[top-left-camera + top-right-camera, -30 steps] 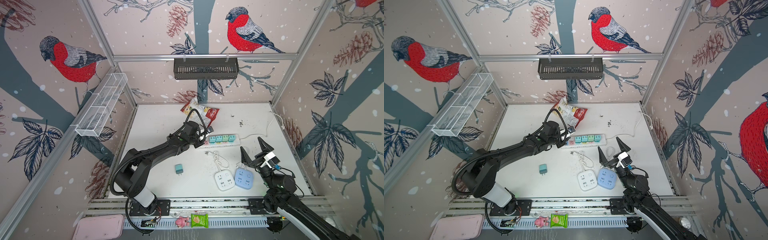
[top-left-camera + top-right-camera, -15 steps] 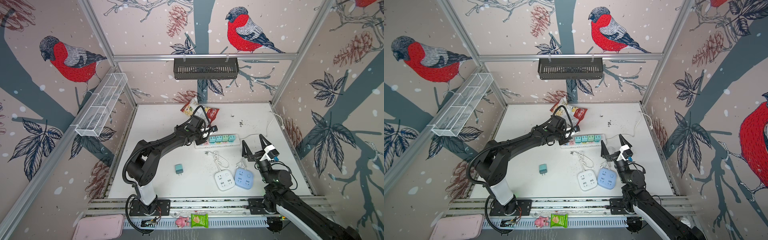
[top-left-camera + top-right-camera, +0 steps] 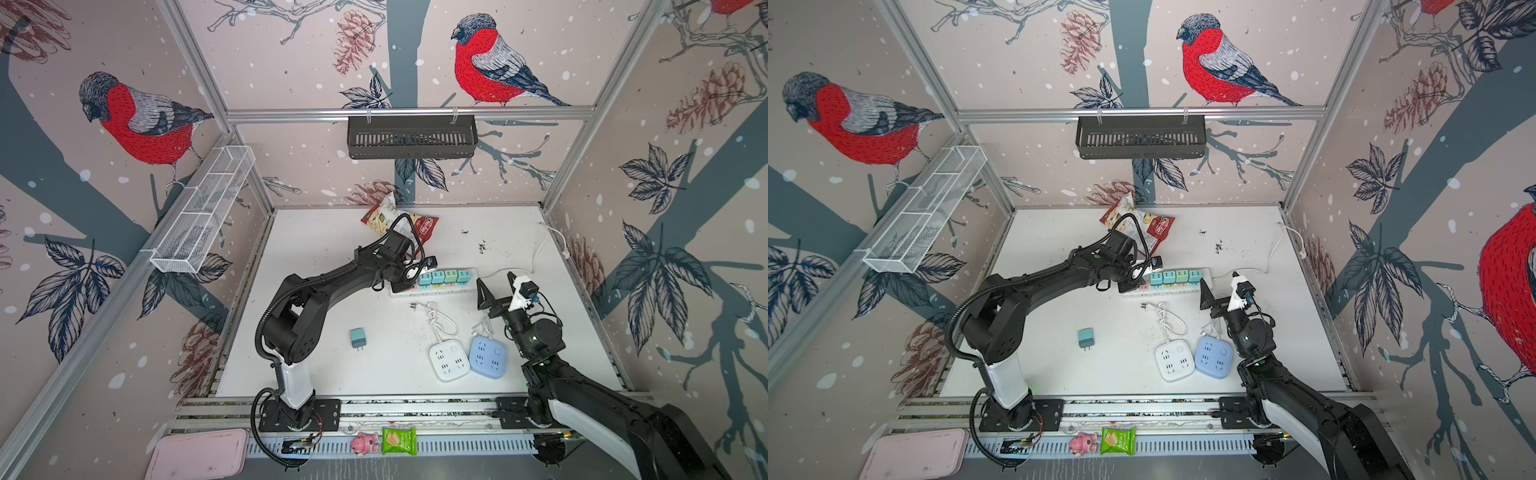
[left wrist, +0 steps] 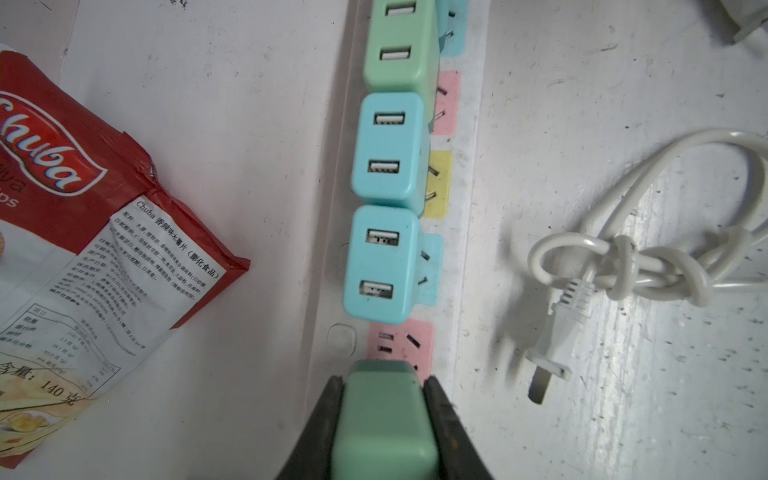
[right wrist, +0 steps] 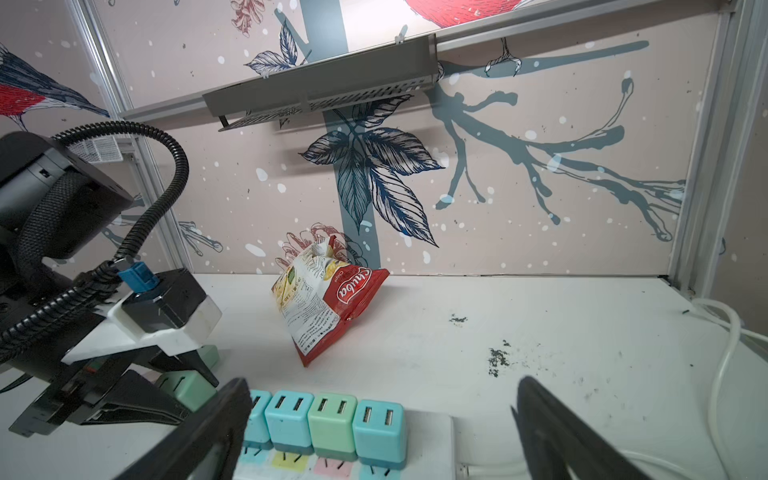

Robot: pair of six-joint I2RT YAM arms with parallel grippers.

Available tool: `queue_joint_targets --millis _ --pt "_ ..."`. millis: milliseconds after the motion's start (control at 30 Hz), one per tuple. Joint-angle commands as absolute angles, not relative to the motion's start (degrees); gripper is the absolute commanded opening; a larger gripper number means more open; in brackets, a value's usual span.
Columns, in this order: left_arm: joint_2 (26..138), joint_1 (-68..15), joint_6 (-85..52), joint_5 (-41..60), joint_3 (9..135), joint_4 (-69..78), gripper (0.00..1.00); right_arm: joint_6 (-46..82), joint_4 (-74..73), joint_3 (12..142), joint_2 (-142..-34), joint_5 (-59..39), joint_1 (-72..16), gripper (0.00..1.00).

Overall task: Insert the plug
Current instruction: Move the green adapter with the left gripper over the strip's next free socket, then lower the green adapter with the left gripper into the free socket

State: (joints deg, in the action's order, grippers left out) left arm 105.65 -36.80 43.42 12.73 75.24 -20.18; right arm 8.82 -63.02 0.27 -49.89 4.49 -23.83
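- The left claw (image 4: 382,380) was clamped on the green plug (image 4: 384,419).
- The plug was over the pink socket (image 4: 401,345) at the left end of the power strip (image 3: 432,291) on the desk (image 3: 316,232), just beside four plugged chargers (image 3: 442,276).
- The right claw (image 3: 495,280) stood apart, holding nothing, near the strip's right end.

Overhead stereo pair; wrist cameras close on power strip (image 4: 399,345)

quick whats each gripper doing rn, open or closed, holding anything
left gripper: closed on the green plug
right gripper: jaws open, holding nothing
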Motion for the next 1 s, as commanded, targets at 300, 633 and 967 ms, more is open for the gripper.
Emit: queue_joint_targets --millis 300,633,967 --pt "108.26 -36.74 47.46 15.04 78.36 -21.31 0.0 10.24 -63.6 0.0 -52.15 4.57 -23.17 1.0" --pt "112.14 -36.74 47.55 13.52 81.06 -24.04 0.0 10.27 -64.21 -0.66 -51.11 4.66 -23.05 1.0" --pt "112.72 -36.74 47.75 14.47 81.19 -25.81 0.0 10.26 -64.05 -0.6 -51.25 4.42 -22.98 1.0"
